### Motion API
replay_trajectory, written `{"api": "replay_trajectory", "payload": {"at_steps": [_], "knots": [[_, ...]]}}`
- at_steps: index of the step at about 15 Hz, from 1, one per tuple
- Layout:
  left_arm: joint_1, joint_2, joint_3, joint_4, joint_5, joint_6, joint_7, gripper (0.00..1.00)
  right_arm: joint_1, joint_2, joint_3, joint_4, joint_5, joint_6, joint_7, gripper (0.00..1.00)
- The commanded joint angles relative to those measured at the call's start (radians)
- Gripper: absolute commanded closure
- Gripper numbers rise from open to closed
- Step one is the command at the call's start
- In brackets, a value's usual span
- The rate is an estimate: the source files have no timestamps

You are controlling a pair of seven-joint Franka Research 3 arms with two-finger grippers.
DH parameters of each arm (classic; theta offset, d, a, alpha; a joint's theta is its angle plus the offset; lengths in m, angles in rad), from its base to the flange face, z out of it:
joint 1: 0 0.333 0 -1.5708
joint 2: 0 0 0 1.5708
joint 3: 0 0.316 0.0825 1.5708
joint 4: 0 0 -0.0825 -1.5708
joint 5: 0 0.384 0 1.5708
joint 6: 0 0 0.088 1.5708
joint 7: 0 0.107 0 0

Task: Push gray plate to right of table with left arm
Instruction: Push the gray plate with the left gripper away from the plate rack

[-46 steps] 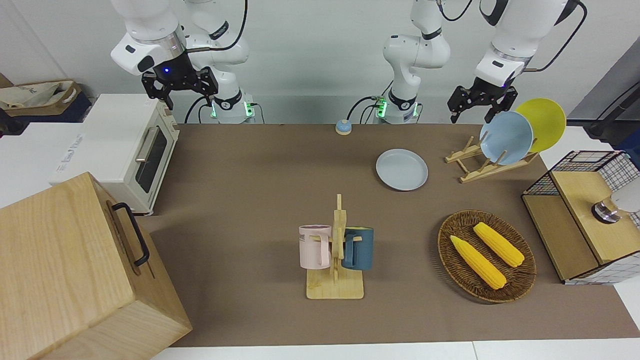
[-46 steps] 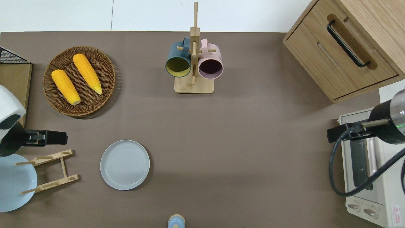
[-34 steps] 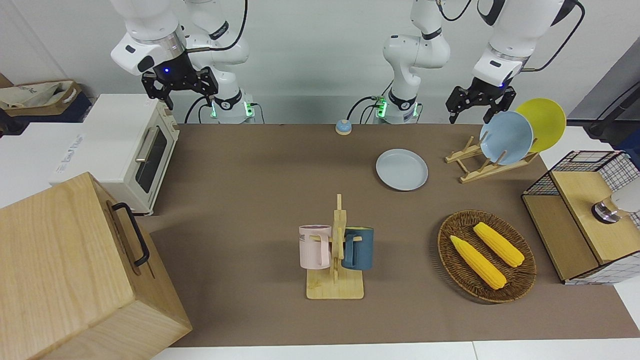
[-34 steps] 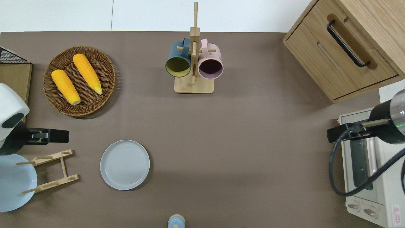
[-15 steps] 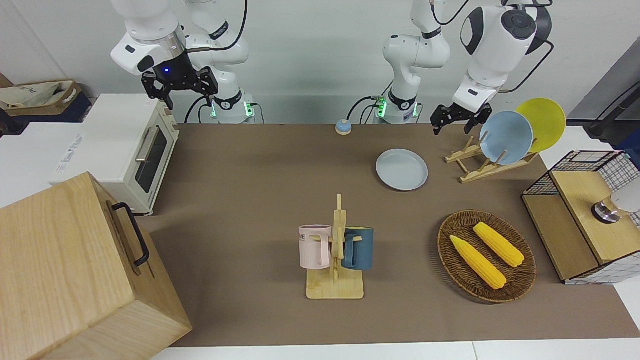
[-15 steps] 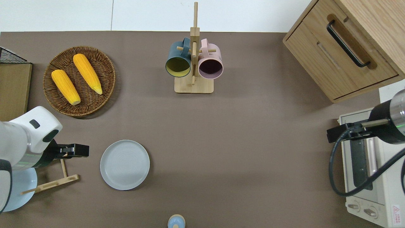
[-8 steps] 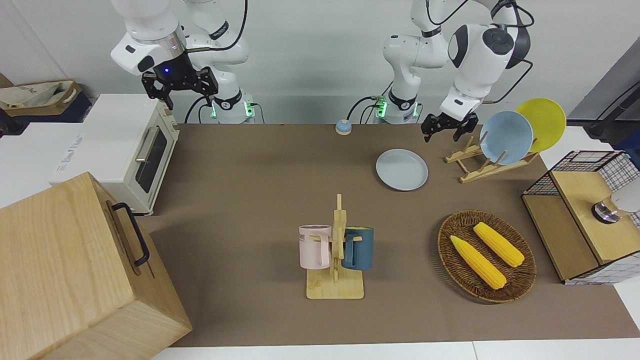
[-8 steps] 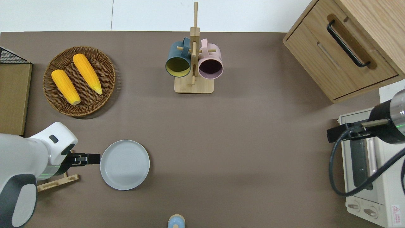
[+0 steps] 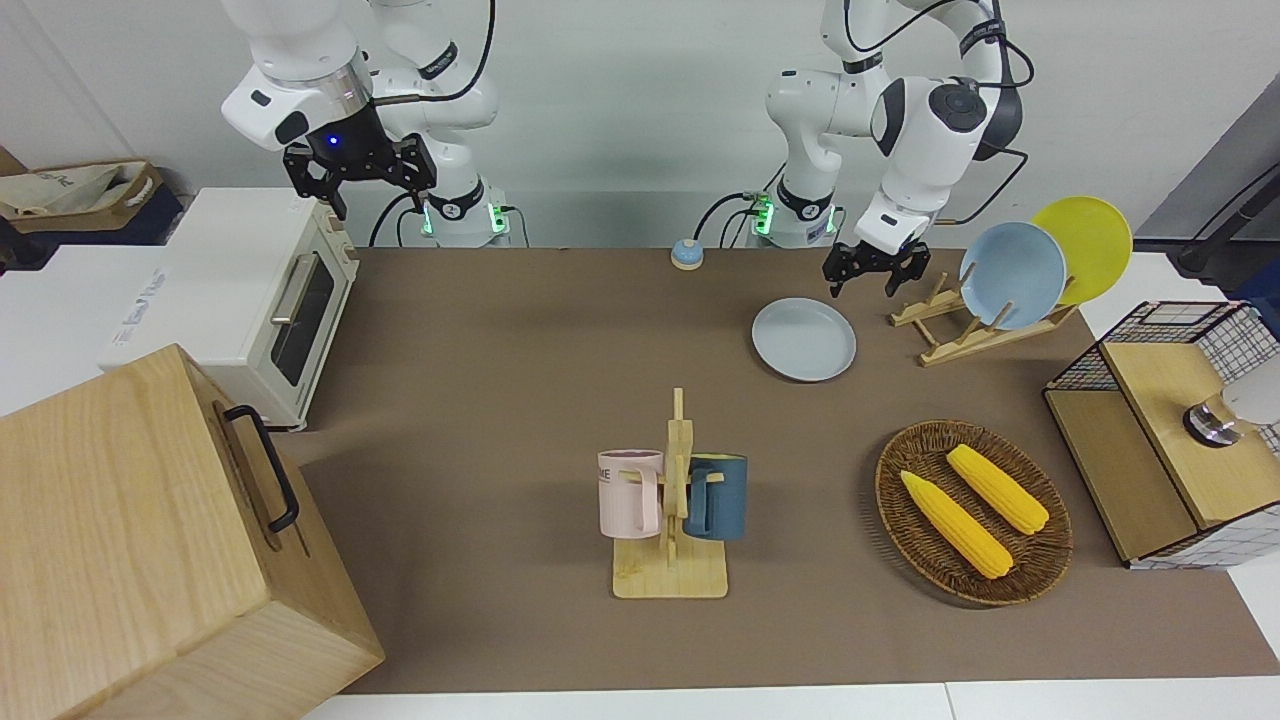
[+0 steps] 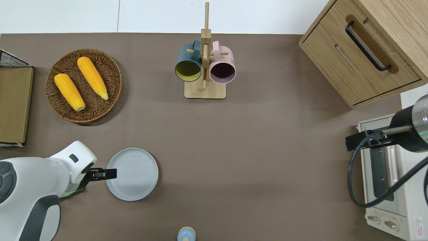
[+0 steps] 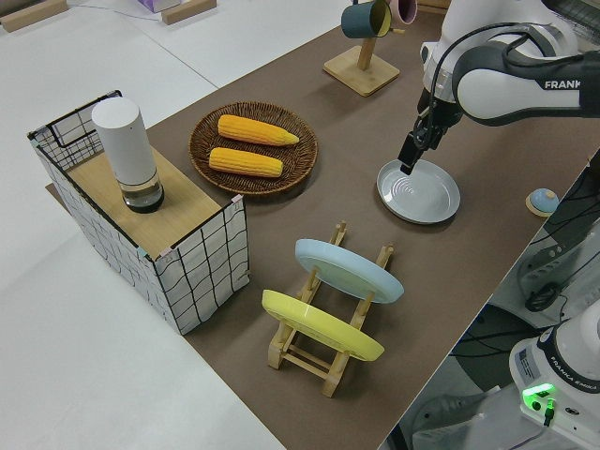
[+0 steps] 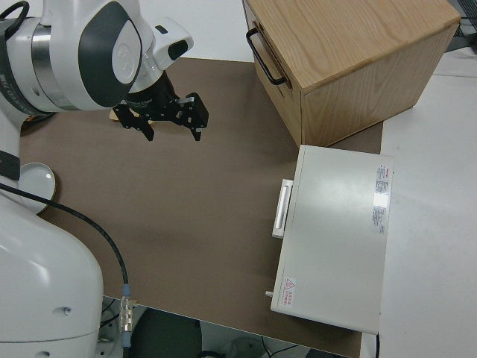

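Left gripper (image 10: pixel 112 173), fingers apart, over gray plate (image 10: pixel 133 174) rim at left arm's end of table (image 10: pixel 254 160) | we judge it staged for pushing | right arm parked.

Colours on a brown table (image 9: pixel 480 330)

Pale gray-blue plate (image 10: pixel 132 174) flat on the table; sky-blue plate (image 9: pixel 1012 275) and yellow plate (image 9: pixel 1090 245) on a light wood rack (image 9: pixel 960 335); yellow corn (image 9: pixel 956 524) in a dark brown woven basket (image 9: pixel 890 500); pink mug (image 9: pixel 628 494), dark teal mug (image 9: pixel 720 497); cream oven (image 9: pixel 290 320); black-grid white wire box (image 11: pixel 202 272); white arms, black grippers.
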Motion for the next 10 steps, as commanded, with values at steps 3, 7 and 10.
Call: {"api": "replay_trajectory", "payload": {"at_steps": [3, 7, 10], "knots": [[0.006, 0.000, 0.003, -0.153, 0.015, 0.224, -0.022, 0.00, -0.019, -0.002, 0.016, 0.009, 0.004, -0.016, 0.013, 0.017], [0.006, 0.031, 0.003, -0.198, 0.018, 0.296, -0.019, 0.00, -0.020, -0.002, 0.016, 0.009, 0.004, -0.016, 0.013, 0.017], [0.005, 0.074, 0.003, -0.219, 0.018, 0.368, -0.020, 0.00, -0.020, -0.002, 0.016, 0.009, 0.004, -0.016, 0.012, 0.017]]}}
